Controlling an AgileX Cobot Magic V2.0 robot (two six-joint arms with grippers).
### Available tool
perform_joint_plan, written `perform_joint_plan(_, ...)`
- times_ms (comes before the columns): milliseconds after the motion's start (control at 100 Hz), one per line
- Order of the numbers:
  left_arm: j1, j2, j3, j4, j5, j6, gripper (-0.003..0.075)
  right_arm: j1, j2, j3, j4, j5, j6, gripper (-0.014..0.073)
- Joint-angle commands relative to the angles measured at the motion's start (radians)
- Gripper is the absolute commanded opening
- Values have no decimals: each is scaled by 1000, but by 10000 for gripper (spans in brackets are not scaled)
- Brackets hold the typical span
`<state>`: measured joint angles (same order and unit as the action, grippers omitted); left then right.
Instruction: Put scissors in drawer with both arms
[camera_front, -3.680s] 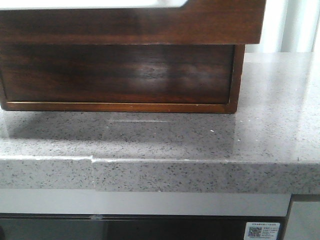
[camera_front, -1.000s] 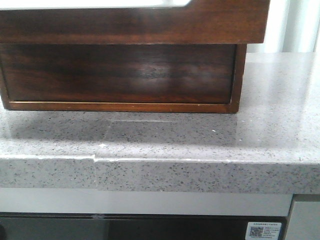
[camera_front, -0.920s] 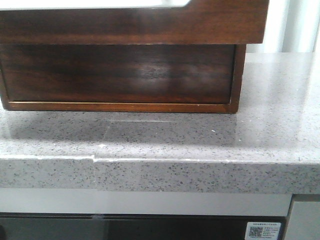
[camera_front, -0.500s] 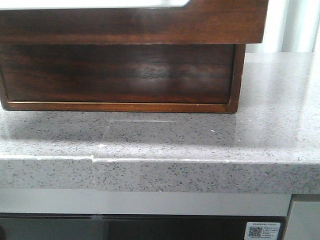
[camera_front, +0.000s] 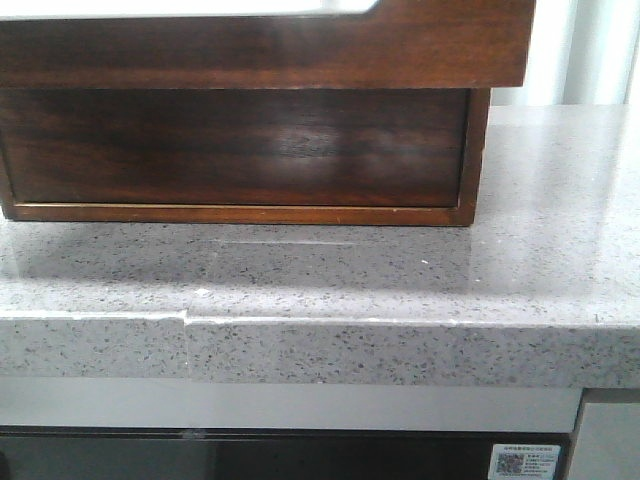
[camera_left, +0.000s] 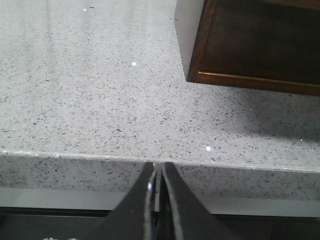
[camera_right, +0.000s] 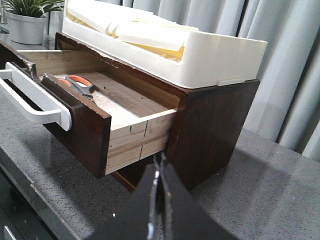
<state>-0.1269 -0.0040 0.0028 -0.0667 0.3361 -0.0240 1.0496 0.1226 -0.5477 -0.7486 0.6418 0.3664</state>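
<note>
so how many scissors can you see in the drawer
1. The scissors lie inside the open drawer, just behind its front panel; part of the drawer floor is hidden, so more could be there.

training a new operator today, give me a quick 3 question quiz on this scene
1. True or false: the scissors lie inside the open drawer.
2. What rests on top of the wooden cabinet? A) potted plant B) white tray C) nothing
3. Fill in: the fingers of the left hand and the right hand are both ____.

Key: 1 true; 2 B, the white tray; 3 shut.
</note>
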Motion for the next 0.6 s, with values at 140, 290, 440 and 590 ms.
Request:
perform_joint_plan(140,2,-31,23,-22,-21,-10,-19,-19,15,26,-121,-20,2,-41)
perform_joint_plan(290,2,-31,23,-22,-21,-10,-19,-135,15,119,-97,-120,76,-41)
perform_joint_plan(440,2,-31,23,-22,-21,-10,-19,-347,15,206,139,-296,64,-41)
perform_joint_plan(590,2,-31,23,-22,-21,-10,-19,-577,15,347,377,-537,-104,-41)
